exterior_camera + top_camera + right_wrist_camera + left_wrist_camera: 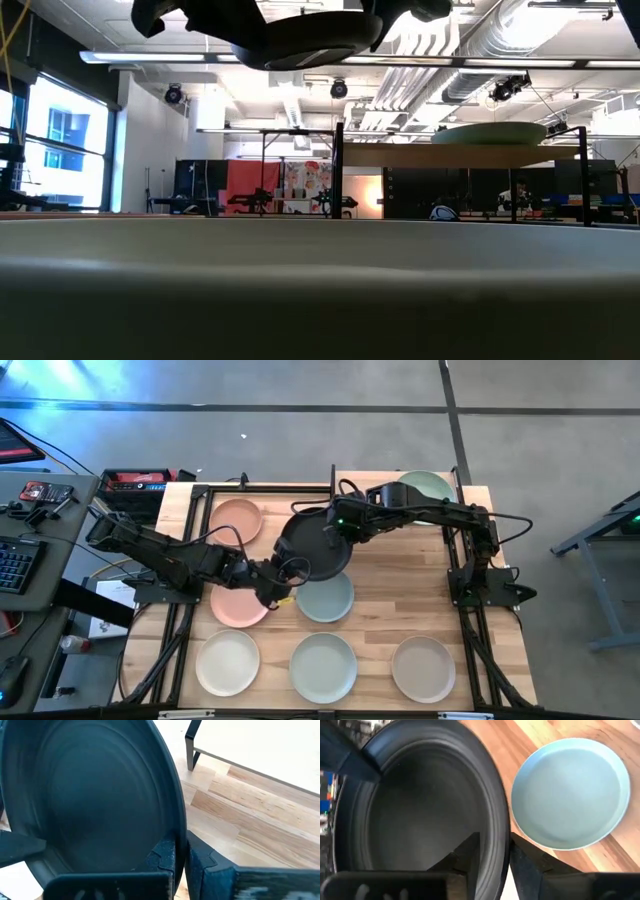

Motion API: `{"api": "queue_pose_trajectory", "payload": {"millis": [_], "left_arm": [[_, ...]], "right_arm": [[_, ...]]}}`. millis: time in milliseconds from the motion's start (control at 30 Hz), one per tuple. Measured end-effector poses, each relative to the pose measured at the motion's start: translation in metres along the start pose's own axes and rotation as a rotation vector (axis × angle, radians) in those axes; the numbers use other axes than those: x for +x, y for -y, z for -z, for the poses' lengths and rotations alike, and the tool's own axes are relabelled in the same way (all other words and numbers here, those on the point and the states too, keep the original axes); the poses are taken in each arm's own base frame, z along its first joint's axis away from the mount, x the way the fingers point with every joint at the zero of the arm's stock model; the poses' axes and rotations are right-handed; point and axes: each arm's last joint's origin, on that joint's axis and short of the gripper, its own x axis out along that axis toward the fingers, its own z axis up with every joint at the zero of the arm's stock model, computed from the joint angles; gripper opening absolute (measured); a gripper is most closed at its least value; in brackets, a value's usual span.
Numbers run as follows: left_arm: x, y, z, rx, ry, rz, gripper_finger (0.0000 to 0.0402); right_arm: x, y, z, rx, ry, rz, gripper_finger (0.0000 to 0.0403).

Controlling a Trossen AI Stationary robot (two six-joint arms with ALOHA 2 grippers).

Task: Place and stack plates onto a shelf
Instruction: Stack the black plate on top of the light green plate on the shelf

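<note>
The black plate (pixel 312 546) is held aloft over the middle of the slatted tabletop (pixel 400 610), its rim pinched tight by the right gripper (pixel 181 851) on one side, while the left gripper (pixel 495 851) is seen straddling the opposite rim with a visible gap beside its fingers, loosened rather than clamped. Nearest the camera edge of the table, a cream plate (pixel 228 662), a pale blue-green plate (pixel 323 666) and a beige plate (pixel 423 668) are laid in a row, well apart from both arms. Just under the raised plate another pale blue plate (pixel 328 598) and a pink plate (pixel 236 606) are found, and farther back a second pink plate (pixel 237 521) lies beside the shelf (pixel 390 488), whose board carries a sage green plate (pixel 428 490) at its right end, the left part being bare.
</note>
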Motion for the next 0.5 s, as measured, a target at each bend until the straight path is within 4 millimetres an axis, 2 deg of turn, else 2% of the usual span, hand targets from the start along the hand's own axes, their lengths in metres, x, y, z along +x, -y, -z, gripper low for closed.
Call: {"api": "queue_pose_trajectory", "payload": {"millis": [233,500], "left_arm": [[-0.011,0.005,-0.007,-0.028,0.016,-0.040,0.0108],[-0.017,0.006,-0.008,-0.104,0.008,-0.077,0.0106]], "right_arm": [[0.000,0.009,0.002,0.001,-0.024,0.086,0.0001],[0.003,0.017,-0.015,-0.052,-0.007,0.091,0.0001]]}}
